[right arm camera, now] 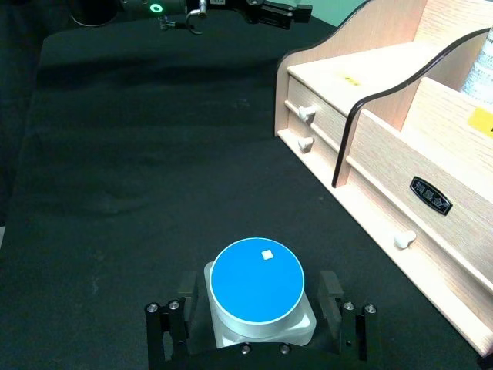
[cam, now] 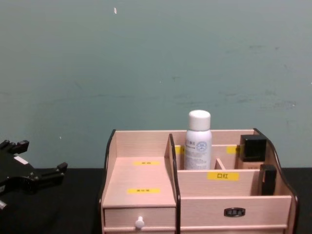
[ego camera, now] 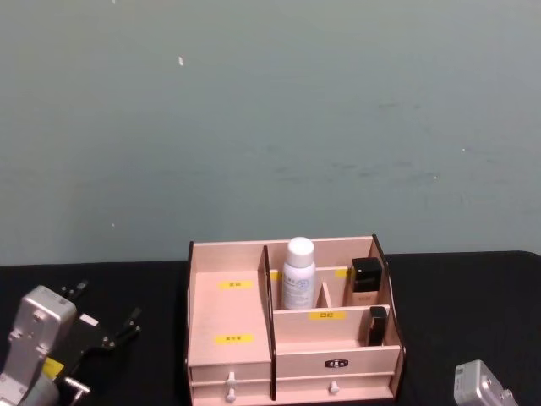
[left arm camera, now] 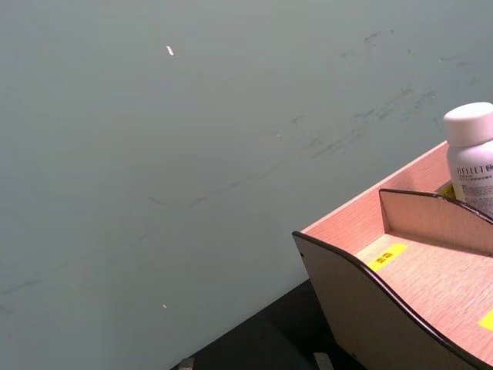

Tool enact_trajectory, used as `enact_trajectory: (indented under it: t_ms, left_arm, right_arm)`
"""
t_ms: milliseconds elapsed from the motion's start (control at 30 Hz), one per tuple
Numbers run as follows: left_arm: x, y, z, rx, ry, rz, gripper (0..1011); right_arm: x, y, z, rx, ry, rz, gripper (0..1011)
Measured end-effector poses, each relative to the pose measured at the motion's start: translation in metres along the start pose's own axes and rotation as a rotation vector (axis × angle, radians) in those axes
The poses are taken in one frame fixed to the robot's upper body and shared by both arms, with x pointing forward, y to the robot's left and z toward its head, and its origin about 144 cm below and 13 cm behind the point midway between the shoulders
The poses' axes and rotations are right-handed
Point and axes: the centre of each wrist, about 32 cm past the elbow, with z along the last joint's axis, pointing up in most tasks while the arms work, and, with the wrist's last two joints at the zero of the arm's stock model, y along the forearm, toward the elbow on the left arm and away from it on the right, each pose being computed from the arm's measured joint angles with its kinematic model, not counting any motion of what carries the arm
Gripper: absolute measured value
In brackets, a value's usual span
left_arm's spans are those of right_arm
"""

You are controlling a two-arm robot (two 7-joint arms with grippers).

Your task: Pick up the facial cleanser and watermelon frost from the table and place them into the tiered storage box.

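1. Right at the right claw (right arm camera: pixel 259 302), the watermelon frost (right arm camera: pixel 256 279) sat upright on the black table (right arm camera: pixel 115 193), squarely between the two fingers (right arm camera: pixel 187 297). The claw was spread wide, with a thin gap showing on each side of the jar, so I judged it had hold of nothing.
2. The likeliest trouble from here, I thought, was the grip itself. The jar is squat and smooth-sided under a wide lid. If the fingers closed too high on the lid's rim or off-centre, it could twist, tip or slip out on the lift.
3. A little beyond the claw and off to its left stood the tiered storage box (right arm camera: pixel 385 158), its drawer front facing the jar. If the jar were carried too low, it could strike that front wall or the raised black-edged divider.
4. Deeper in, in the compartments behind the front wall, the facial cleanser (ego camera: pixel 298 272) already stood upright. Two black-capped bottles (ego camera: pixel 366 275) stood in the compartments beside it. A careless lowering there could knock any of them over.
5. Farthest from the right claw, past the box's other end, the left claw (ego camera: pixel 109 301) hovered above the table. It was open and empty, well apart from the jar.
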Motion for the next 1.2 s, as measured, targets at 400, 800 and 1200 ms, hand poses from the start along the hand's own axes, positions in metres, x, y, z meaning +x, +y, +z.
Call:
enact_trajectory:
  t_ms: [400,800,1200]
  left_arm:
    - [0.0,0.0,0.0,0.0,0.0,0.0,1001]
    - [0.0,0.0,0.0,0.0,0.0,0.0,1001]
    - [0.0,0.0,0.0,0.0,0.0,0.0,1001]
  right_arm:
    - [0.0003,-0.0001,0.0003,0.002,0.0,0.001,1000]
    - [0.0003,-0.0001,0.0003,0.002,0.001,0.002,746]
    - [0.0003,-0.0001,0.0003,0.002,0.001,0.002,711]
